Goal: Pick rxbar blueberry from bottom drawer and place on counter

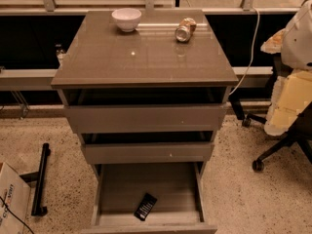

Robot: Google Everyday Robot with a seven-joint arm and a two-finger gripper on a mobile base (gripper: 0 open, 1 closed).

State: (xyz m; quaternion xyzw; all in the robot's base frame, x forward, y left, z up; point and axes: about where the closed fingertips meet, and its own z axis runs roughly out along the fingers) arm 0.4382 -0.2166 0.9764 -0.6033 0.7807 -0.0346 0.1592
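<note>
The rxbar blueberry (145,206), a small dark bar with pale print, lies flat and slanted near the front of the open bottom drawer (146,184). The drawer is pulled out toward me and its flat grey inside shows. The counter (141,57) is the glossy grey-brown top of the cabinet above it. My gripper is in view at the right edge of the camera view. A white rounded shape (298,33) at the right edge is part of my arm.
A white bowl (126,18) and a gold-silver can (185,29) on its side sit at the back of the counter. The two upper drawers (146,118) stand slightly ajar. An office chair (287,130) is right; a cardboard box (12,199) and black bar (41,179) are left.
</note>
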